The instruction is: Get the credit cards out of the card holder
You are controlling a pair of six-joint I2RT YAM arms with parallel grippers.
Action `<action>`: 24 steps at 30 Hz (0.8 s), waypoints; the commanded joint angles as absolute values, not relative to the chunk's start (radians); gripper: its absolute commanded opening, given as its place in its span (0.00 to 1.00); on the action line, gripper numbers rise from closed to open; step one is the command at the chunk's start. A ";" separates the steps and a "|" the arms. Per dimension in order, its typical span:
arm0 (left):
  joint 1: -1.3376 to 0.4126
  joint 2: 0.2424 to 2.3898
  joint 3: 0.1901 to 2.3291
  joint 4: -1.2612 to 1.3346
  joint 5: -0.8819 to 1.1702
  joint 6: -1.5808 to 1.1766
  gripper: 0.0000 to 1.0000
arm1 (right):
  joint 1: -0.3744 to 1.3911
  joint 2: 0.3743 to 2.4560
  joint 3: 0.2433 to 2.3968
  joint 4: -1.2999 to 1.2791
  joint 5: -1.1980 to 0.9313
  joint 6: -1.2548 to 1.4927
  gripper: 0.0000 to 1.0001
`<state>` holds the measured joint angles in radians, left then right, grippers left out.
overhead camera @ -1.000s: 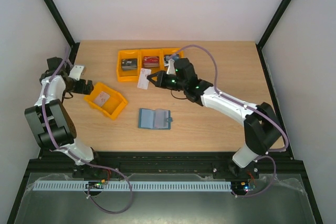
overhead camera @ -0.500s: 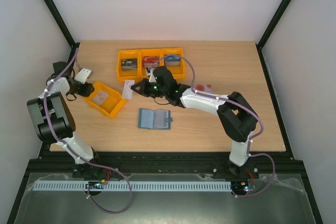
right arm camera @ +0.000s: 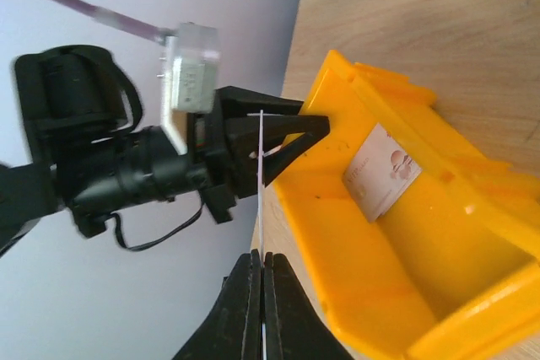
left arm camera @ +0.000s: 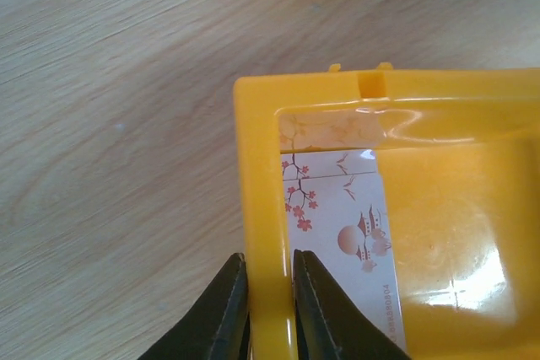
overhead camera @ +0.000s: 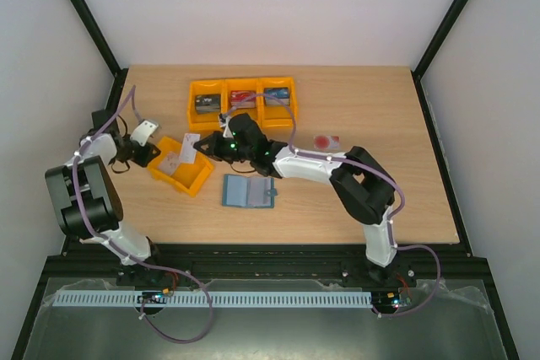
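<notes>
The teal card holder (overhead camera: 249, 191) lies open and flat on the table (overhead camera: 328, 215), nearest the arm bases and well apart from both grippers. Just beyond it sits a single orange bin (overhead camera: 198, 179). The left gripper (left arm camera: 268, 292) is clamped on the bin's wall, with one finger inside and one outside. A pale card with pink blossom marking (left arm camera: 337, 233) lies flat in the bin beside that wall.

The right gripper (right arm camera: 260, 269) is pinched shut on a thin white card (right arm camera: 261, 183), seen edge-on. It holds the card over the bin's end, close to the left gripper's fingers. Farthest back stands a row of three orange bins (overhead camera: 242, 83).

The likely risks:
- The white card is held by one narrow edge only, so it could slip or twist.
- If released here, it may strike the rim and slide out onto the table.
- The two grippers are near enough that a small drift could make them touch and jolt the bin.
</notes>
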<state>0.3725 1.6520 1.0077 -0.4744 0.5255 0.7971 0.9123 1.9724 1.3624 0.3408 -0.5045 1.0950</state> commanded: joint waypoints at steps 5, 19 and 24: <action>0.300 1.547 0.928 -0.465 0.624 0.776 0.14 | 0.953 2.064 1.415 0.415 -0.420 1.184 0.02; 0.259 1.537 0.861 -0.386 0.594 0.657 0.11 | 1.007 2.173 1.492 0.360 -0.266 1.334 0.02; 0.257 1.537 0.862 -0.386 0.595 0.661 0.12 | 1.022 2.230 1.562 0.301 -0.251 1.340 0.02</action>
